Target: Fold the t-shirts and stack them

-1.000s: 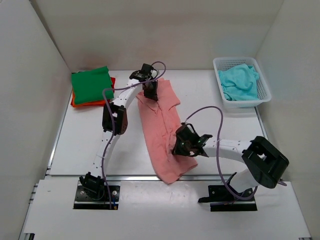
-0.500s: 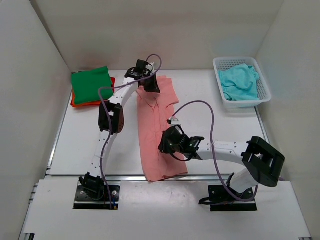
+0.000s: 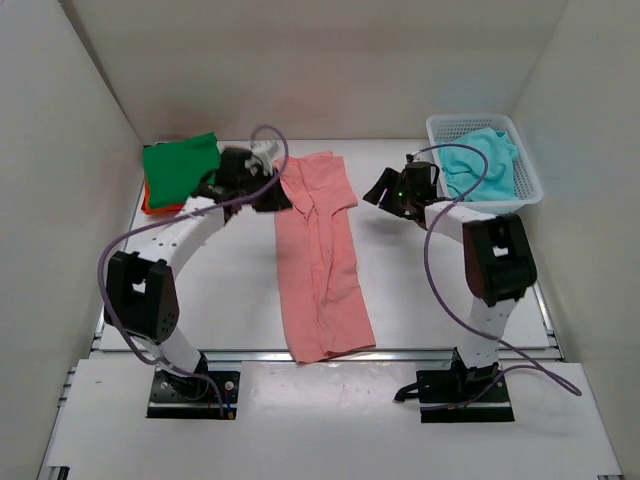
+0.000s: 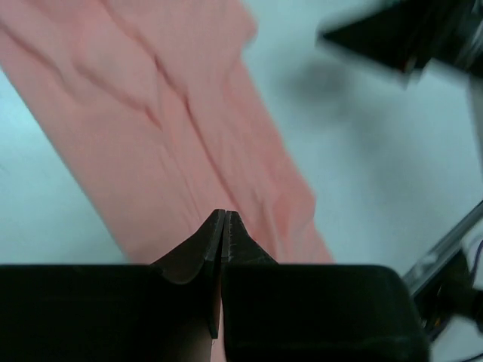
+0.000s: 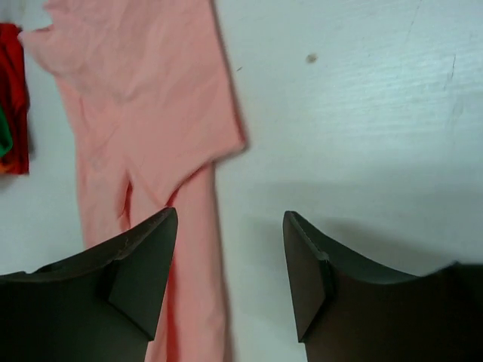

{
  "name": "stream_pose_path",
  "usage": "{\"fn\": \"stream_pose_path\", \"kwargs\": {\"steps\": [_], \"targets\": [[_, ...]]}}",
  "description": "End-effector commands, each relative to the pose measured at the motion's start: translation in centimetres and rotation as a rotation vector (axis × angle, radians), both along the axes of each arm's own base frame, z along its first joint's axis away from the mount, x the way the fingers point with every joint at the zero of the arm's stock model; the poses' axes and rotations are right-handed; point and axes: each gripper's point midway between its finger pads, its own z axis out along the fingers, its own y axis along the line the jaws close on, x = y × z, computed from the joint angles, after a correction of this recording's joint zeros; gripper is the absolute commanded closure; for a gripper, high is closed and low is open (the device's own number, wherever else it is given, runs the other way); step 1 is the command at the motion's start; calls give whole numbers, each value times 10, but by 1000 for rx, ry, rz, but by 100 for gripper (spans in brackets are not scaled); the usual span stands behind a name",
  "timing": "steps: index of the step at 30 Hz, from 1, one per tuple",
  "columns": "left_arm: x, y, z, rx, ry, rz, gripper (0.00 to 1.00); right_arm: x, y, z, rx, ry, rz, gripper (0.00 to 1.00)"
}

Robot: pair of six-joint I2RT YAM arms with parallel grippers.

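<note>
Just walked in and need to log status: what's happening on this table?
Two arms are folding t-shirts. The pink shirt lies flat as a long strip. The left end effector, jaws together, is raised well above it; a pinch is unclear. The right end effector is open and empty beside the shirt. The green shirt lies folded on the orange-red shirt; the turquoise shirt is in the basket.

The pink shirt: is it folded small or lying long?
Lying long. The pink shirt lies flat on the table as one narrow strip, not a compact square like the green shirt.
</note>
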Motion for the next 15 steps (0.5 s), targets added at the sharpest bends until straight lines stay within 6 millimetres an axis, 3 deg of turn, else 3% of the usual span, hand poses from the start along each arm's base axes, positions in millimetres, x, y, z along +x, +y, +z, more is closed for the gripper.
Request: {"fn": "stream_pose_path", "kwargs": {"steps": [1,2,3,5,7,11,12,15], "targets": [[-66,-9,-90,128,170,-86,88,24,19,-14,172,27,119,44],[-83,-8,-110,118,230,-85,89,33,23,-23,207,49,117,45],[-89,-6,-112,112,222,-91,89,38,22,-22,239,44,125,46],[-106,6,-134,120,277,-70,90,52,30,-36,270,74,121,46],[-109,19,-139,141,288,-47,92,56,41,-50,283,110,135,46],[-99,46,-129,153,267,14,91,63,66,-64,338,156,170,46],[-98,48,-126,150,260,24,92,64,65,-70,341,170,160,47],[-92,62,-114,147,226,61,91,70,76,-67,360,174,190,56]]}}
